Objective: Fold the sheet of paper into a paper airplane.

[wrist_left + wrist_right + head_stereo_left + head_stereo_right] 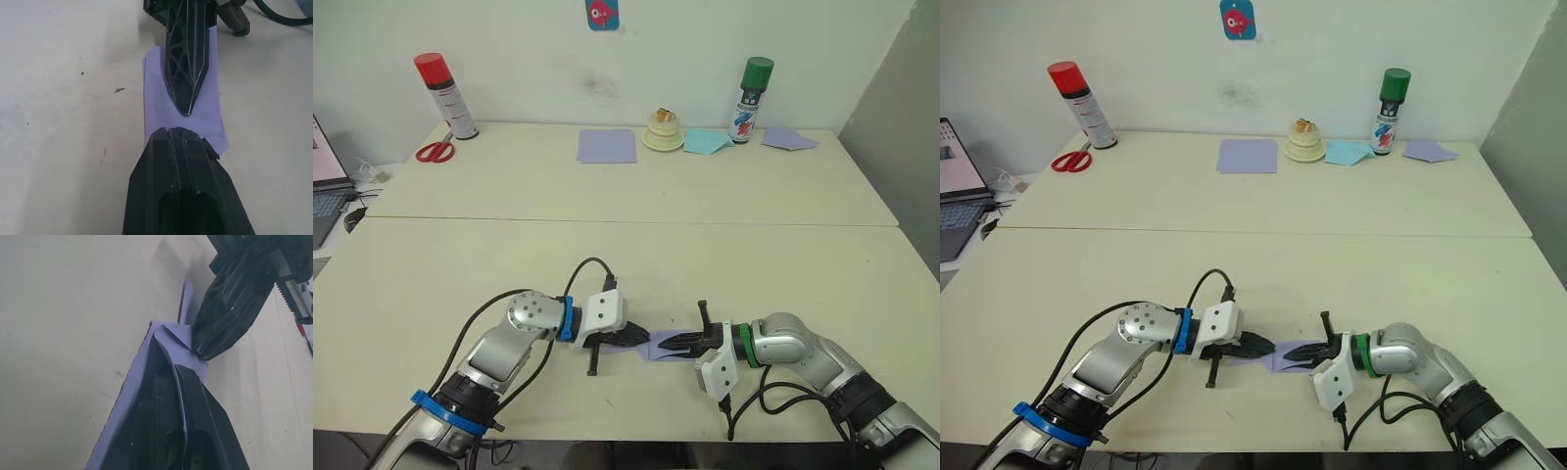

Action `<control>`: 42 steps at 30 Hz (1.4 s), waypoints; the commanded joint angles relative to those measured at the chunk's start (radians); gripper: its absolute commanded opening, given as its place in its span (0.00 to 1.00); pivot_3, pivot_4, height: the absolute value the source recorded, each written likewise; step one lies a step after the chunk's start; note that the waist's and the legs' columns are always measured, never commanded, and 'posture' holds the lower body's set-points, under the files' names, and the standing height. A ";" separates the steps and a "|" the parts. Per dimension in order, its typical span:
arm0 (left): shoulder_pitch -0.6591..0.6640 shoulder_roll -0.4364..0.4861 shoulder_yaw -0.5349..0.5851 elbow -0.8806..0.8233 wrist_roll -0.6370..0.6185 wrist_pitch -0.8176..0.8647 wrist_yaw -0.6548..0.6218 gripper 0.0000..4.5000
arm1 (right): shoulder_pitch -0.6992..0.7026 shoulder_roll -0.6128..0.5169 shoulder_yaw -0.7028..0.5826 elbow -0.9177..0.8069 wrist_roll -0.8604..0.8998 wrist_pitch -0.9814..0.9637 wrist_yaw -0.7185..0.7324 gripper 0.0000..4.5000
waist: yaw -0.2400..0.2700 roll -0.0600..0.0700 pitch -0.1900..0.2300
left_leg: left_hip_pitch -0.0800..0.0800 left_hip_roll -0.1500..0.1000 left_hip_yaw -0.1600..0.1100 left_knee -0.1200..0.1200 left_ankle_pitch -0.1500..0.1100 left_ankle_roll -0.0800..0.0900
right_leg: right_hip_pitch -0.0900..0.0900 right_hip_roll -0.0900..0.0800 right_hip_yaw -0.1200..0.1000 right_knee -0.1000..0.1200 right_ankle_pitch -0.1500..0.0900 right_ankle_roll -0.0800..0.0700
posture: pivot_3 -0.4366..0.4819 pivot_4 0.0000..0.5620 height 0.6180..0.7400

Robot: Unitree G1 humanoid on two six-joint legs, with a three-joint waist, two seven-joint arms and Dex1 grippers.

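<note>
The sheet of paper is a small, folded lavender piece lying near the table's front edge, between my two grippers. My left gripper reaches in from the left, shut on nothing, its tips over the paper. My right gripper comes from the right. A raised fold of the paper runs between its fingers, which are shut on it. The two gripper tips nearly meet over the paper, and much of it is hidden under them.
Along the back of the table stand a red-capped spray can, red scissors, a flat lavender sheet, a small cake-like object, pale blue paper, a green-capped can and another lavender piece. A laptop sits far left.
</note>
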 commanded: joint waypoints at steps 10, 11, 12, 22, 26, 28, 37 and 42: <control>0.043 0.016 0.010 0.120 0.032 0.003 0.010 0.00 | 0.037 -0.036 0.044 0.032 -0.050 0.049 0.056 0.01 | 0.002 0.000 0.000 | 0.000 0.000 0.000 0.000 0.000 0.000 | 0.000 0.000 0.000 0.000 0.000 0.000 | 0.48 0.27 1.00; 0.044 0.013 0.012 0.121 0.026 0.010 0.013 0.00 | 0.038 -0.036 0.044 0.024 -0.042 0.049 0.060 0.01 | 0.002 0.000 0.000 | 0.000 0.000 0.000 0.000 0.000 0.000 | 0.000 0.000 0.000 0.000 0.000 0.000 | 0.48 0.27 1.00; 0.046 0.012 0.014 0.122 0.022 0.015 0.015 0.00 | 0.040 -0.037 0.044 0.018 -0.037 0.050 0.062 0.01 | 0.002 0.000 0.000 | 0.000 0.000 0.000 0.000 0.000 0.000 | 0.000 0.000 0.000 0.000 0.000 0.000 | 0.48 0.27 1.00; 0.051 0.018 0.022 0.141 0.010 0.026 0.019 0.00 | 0.071 -0.034 0.036 -0.043 0.040 0.114 0.095 0.01 | 0.011 0.002 0.001 | 0.000 0.000 -0.001 -0.001 0.000 0.000 | 0.000 -0.001 0.000 -0.001 -0.002 0.001 | 0.48 0.27 1.00; 0.056 0.023 0.023 0.143 0.011 0.024 0.017 0.00 | 0.073 -0.033 0.033 -0.054 0.052 0.114 0.092 0.20 | 0.011 0.002 0.001 | 0.000 0.000 -0.001 -0.002 0.000 0.000 | 0.000 -0.001 0.000 -0.001 -0.002 0.001 | 0.48 0.27 1.00; 0.058 0.025 0.022 0.142 0.013 0.022 0.015 0.00 | 0.073 -0.045 0.028 -0.057 0.042 0.082 0.082 0.35 | 0.011 0.002 0.001 | 0.000 0.000 -0.001 -0.002 0.000 0.000 | 0.000 -0.001 0.000 -0.001 -0.002 0.001 | 0.48 0.27 1.00; 0.064 0.024 0.015 0.137 0.016 0.018 0.016 0.00 | 0.149 -0.160 -0.047 -0.139 0.303 -0.059 0.104 0.49 | 0.016 0.006 0.004 | -0.001 -0.001 0.000 -0.003 -0.001 -0.001 | 0.000 -0.002 0.000 -0.004 -0.002 0.002 | 0.48 0.27 1.00; 0.066 0.021 0.010 0.144 0.019 0.014 0.015 0.00 | 0.210 -0.235 -0.099 -0.276 0.544 -0.073 0.140 0.49 | 0.016 0.008 0.011 | -0.001 -0.001 0.000 -0.002 -0.001 -0.001 | 0.000 -0.003 0.000 -0.003 -0.002 0.002 | 0.48 0.27 1.00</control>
